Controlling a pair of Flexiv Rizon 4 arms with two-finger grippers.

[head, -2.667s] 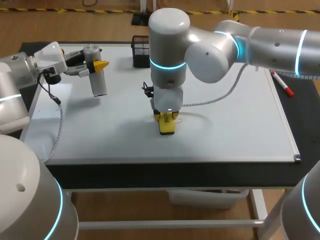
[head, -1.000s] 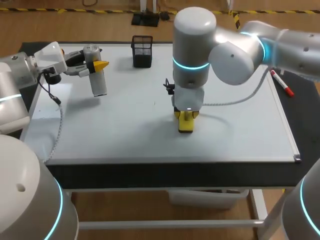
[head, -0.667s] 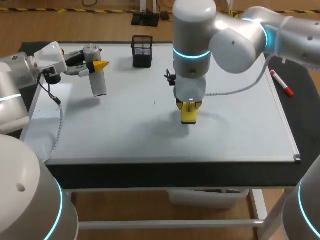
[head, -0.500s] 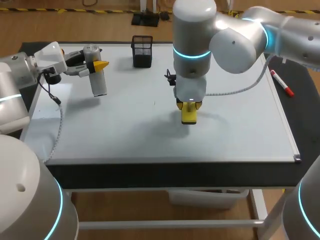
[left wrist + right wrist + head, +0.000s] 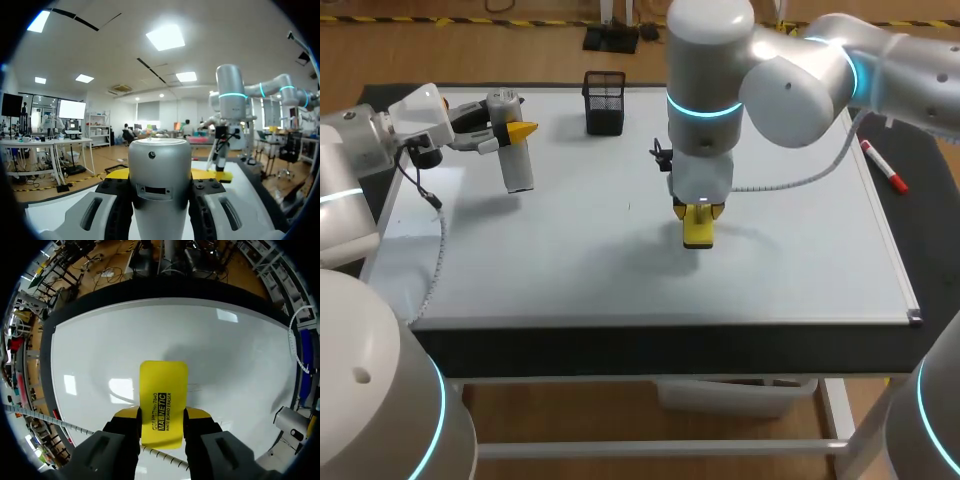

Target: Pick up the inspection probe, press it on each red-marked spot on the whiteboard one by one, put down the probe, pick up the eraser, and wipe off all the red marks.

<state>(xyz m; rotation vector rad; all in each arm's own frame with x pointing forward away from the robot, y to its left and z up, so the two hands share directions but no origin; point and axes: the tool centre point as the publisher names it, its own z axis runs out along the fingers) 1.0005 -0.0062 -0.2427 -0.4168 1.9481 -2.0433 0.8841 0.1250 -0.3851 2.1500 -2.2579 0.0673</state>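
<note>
Eraser: clamped between both fingers of right gripper, face down above whiteboard near centre. Since 2.7 s ago it swept right, then halted. Faint mark once beside it gone, no red visible, so wiping likely near done. Probe: gripped on 2 sides by left gripper, above far-left corner. Holder and marker well apart; nothing obstructs.
</note>
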